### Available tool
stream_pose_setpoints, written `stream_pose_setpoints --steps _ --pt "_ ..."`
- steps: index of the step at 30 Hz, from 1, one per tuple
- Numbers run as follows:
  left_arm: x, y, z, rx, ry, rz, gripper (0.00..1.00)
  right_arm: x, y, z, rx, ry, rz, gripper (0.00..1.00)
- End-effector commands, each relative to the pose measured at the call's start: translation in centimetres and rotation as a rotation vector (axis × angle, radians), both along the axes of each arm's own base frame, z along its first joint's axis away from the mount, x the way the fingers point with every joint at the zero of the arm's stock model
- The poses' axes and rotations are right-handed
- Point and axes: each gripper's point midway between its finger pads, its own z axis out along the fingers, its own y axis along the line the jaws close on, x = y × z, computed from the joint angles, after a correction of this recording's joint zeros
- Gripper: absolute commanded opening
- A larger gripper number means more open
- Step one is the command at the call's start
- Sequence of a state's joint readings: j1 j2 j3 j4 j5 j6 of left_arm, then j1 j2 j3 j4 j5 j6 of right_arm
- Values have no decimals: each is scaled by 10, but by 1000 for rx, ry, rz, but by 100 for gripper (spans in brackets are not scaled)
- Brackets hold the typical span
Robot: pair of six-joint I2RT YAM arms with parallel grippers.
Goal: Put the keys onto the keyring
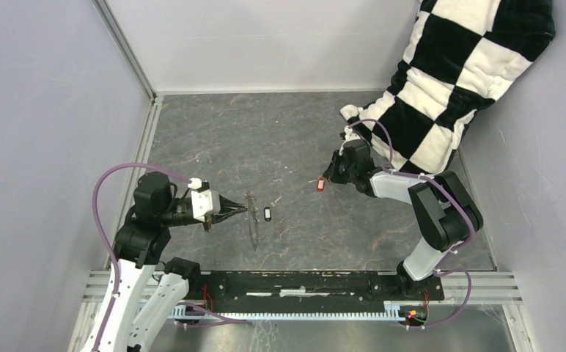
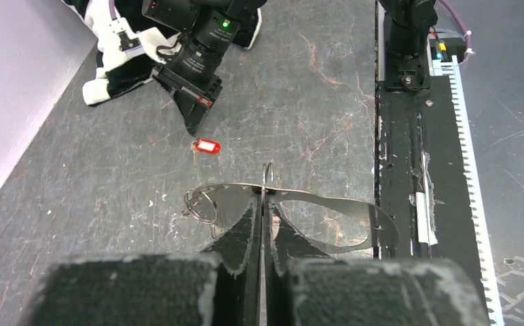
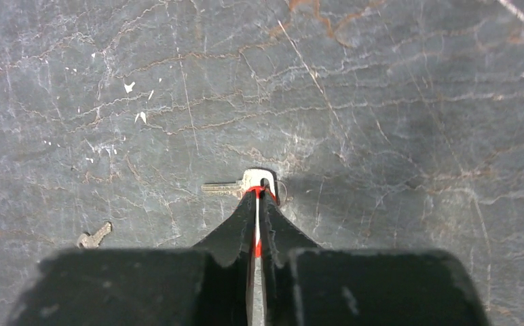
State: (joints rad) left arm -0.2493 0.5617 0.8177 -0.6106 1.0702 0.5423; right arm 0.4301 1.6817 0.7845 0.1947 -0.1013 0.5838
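My left gripper is shut on the keyring, holding the thin grey metal hoop on edge above the table. In the left wrist view the keyring spreads to both sides of the closed left gripper, with a small wire ring at its left end. The black key lies on the table just right of the hoop. My right gripper is down at the table and shut just above the red key. In the right wrist view red shows behind the jaws of the right gripper, and the key's metal blade sticks out to the left.
A black-and-white checkered cloth hangs over the back right corner. A black rail runs along the near edge between the arm bases. Grey walls close in the left, right and back. Another small metal key lies on the table at the lower left of the right wrist view.
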Motion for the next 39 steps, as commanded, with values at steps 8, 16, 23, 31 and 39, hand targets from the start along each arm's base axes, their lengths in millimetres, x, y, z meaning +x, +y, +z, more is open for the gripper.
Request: stream_pose_setpoints --steps 8,16,23,31,39 --pt "0 -2 11 -22 -23 -8 2 6 5 11 -17 -3 16 48" --pt "-1 -1 11 -22 -27 -2 2 6 10 -3 -12 52 -1 47" --pt "-1 0 13 -19 -42 4 2 10 18 -6 -7 55 7 37" --pt "0 1 12 -10 -54 6 2 11 21 -1 -17 36 26 18" --pt "0 1 12 -10 -49 5 2 14 33 20 -67 -68 155 0"
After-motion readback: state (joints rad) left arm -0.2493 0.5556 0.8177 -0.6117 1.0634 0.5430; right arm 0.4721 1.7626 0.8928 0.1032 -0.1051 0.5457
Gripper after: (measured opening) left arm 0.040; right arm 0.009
